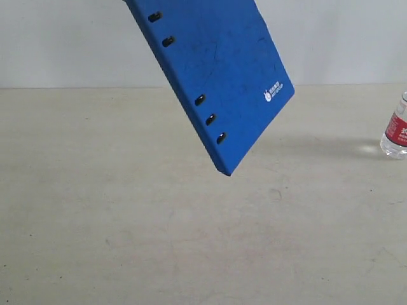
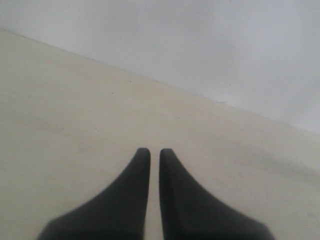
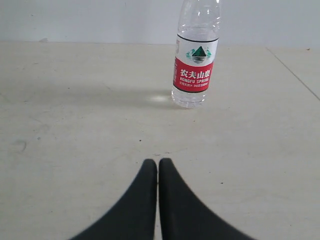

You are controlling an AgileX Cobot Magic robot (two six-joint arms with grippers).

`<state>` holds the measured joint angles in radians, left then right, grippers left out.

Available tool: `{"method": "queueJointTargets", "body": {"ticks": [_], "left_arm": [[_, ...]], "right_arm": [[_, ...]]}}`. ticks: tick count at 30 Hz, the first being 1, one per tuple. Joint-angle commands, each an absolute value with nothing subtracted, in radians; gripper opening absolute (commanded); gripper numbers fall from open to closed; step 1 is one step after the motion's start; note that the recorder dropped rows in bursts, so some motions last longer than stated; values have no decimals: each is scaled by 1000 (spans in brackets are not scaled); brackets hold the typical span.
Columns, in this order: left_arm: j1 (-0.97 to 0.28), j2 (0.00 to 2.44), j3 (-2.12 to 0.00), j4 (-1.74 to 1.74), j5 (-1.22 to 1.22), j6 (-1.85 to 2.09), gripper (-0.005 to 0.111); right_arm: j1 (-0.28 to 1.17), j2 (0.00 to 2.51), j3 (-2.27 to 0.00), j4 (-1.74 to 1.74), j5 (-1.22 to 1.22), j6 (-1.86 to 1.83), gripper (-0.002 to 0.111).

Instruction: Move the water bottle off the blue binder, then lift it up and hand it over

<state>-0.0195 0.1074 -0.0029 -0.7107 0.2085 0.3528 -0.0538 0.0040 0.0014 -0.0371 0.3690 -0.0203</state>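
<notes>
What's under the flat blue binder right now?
Only bare beige tabletop shows beneath the raised, tilted flat blue binder; the table stretch behind it is covered. The clear plastic water bottle with red label stands apart, on the table.

Beige tabletop (scuffed, faint marks) w/ plain pale wall behind.

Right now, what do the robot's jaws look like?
On the left gripper and right gripper, the jaws are matte black: each wide at the base, curving to a slim rounded tip. No markings or cables show.
</notes>
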Motion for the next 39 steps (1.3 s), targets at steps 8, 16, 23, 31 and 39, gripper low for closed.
{"method": "queueJointTargets", "body": {"ticks": [8, 16, 23, 31, 39], "left_arm": [[-21, 99, 0, -717, 207, 343, 7], [37, 0, 0, -706, 210, 359, 7], [97, 0, 0, -699, -57, 366, 7], [95, 0, 0, -696, -151, 380, 7], [31, 1, 0, 113, 145, -487, 7]], "right_arm": [[-57, 0, 0, -34, 362, -17, 0], [-57, 0, 0, -32, 362, -17, 0], [-57, 0, 0, -32, 348, -17, 0], [-57, 0, 0, -32, 348, -17, 0], [-57, 0, 0, -32, 348, -17, 0]]}}
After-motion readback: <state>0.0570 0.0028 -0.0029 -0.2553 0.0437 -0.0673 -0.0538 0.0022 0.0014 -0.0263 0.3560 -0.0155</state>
